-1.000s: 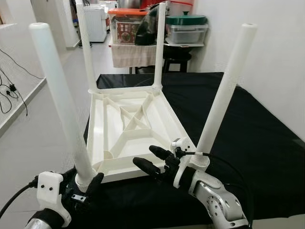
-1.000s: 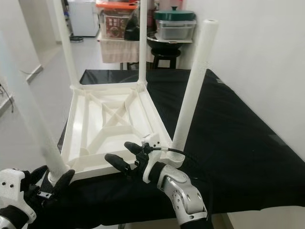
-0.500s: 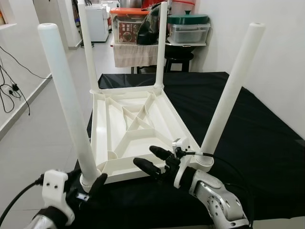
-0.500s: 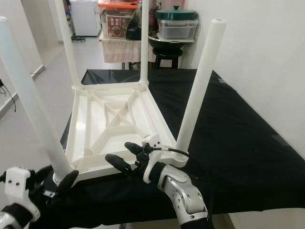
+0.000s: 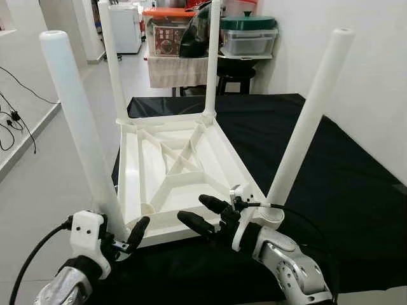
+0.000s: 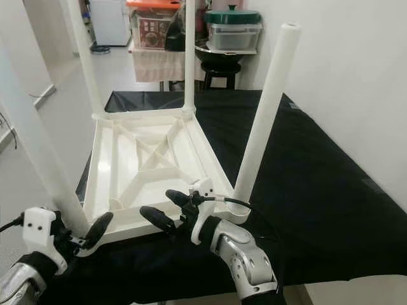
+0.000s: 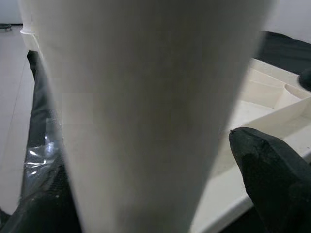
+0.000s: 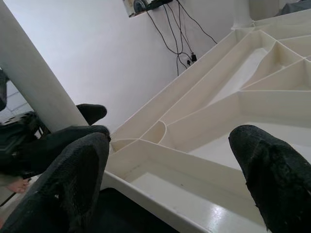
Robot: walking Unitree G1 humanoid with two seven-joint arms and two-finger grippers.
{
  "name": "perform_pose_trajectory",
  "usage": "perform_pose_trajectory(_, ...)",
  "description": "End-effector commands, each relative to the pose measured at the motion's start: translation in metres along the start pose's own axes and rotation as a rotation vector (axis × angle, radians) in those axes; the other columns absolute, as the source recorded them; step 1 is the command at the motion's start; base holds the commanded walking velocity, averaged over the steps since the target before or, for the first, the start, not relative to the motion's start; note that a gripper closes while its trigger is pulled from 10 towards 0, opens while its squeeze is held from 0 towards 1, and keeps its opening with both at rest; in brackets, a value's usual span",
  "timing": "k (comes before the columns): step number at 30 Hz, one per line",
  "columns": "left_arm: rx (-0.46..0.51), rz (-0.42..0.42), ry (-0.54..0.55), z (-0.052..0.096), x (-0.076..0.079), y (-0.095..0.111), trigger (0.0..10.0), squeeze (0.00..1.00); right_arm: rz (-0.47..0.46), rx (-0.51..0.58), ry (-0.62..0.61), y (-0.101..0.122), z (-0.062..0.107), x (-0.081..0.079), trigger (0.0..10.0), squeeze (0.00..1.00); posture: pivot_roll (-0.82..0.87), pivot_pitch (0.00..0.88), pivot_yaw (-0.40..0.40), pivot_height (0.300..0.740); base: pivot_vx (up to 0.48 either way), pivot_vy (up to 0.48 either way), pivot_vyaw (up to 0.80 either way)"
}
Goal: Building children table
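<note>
A white plastic children's table point(image 5: 166, 173) lies upside down on a black-covered surface point(image 5: 337, 171), its four legs pointing up. My left gripper point(image 5: 121, 230) stands open around the base of the near left leg point(image 5: 76, 127). One of its fingers point(image 7: 272, 179) sits just beside that leg point(image 7: 146, 111), and the other is hidden behind it. My right gripper point(image 5: 194, 210) is open over the table's near rim point(image 8: 160, 160), between the two near legs and holding nothing. The near right leg point(image 5: 305, 121) rises just right of that wrist.
The black surface extends to the right, up to a white wall point(image 5: 369, 76). Behind it stand a dark stool point(image 5: 235, 79) and a shelf with lidded storage boxes point(image 5: 248, 38). Bare floor with cables point(image 5: 13, 121) lies to the left.
My left gripper has closed in on the near left leg's base. The camera has shifted a little. The right gripper has stayed in place.
</note>
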State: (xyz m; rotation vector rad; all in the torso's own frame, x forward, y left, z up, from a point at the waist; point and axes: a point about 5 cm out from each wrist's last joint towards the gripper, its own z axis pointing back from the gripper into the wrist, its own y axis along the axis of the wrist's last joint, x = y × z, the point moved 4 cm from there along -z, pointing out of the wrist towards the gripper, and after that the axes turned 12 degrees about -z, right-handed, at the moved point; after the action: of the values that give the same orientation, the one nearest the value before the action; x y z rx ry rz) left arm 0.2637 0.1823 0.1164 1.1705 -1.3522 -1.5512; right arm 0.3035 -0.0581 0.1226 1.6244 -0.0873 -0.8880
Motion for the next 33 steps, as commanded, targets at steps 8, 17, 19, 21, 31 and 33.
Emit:
perform_pose_trajectory(8, -0.006, -0.011, 0.058, -0.007, -0.005, -0.007, 1.3, 0.0, 0.134, 0.006, 0.103, 0.022, 0.029, -0.01, 10.0, 0.0, 0.05, 0.0, -0.033, 0.74, 0.0, 0.0, 0.0)
perform_pose_trajectory(17, -0.004, -0.007, 0.06, -0.008, -0.004, -0.009, 0.0, 0.0, 0.247, -0.082, 0.142, 0.052, 0.094, -0.016, 10.0, 0.0, 0.03, 0.0, -0.027, 0.74, 0.0, 0.0, 0.0)
perform_pose_trajectory(19, -0.005, -0.007, 0.061, -0.007, -0.004, -0.01, 0.0, 0.0, 0.273, -0.11, 0.107, 0.055, 0.108, -0.011, 10.0, 0.0, 0.03, 0.0, -0.026, 0.74, 0.0, 0.0, 0.0)
perform_pose_trajectory(21, -0.006, -0.007, 0.062, -0.007, -0.004, -0.011, 0.0, 0.0, 0.302, -0.132, 0.066, 0.06, 0.12, -0.007, 10.0, 0.0, 0.03, 0.0, -0.027, 0.74, 0.0, 0.0, 0.0)
perform_pose_trajectory(31, -0.006, -0.011, 0.057, -0.006, -0.004, -0.011, 0.0, 0.0, 0.43, -0.002, -0.447, 0.147, 0.177, 0.058, 10.0, 0.0, 0.04, 0.0, -0.029, 0.74, 0.0, 0.0, 0.0)
perform_pose_trajectory(33, -0.004, -0.013, 0.055, -0.006, -0.003, -0.011, 0.0, 0.0, 0.42, 0.057, -0.475, 0.159, 0.178, 0.06, 10.0, 0.0, 0.04, 0.0, -0.029, 0.74, 0.0, 0.0, 0.0)
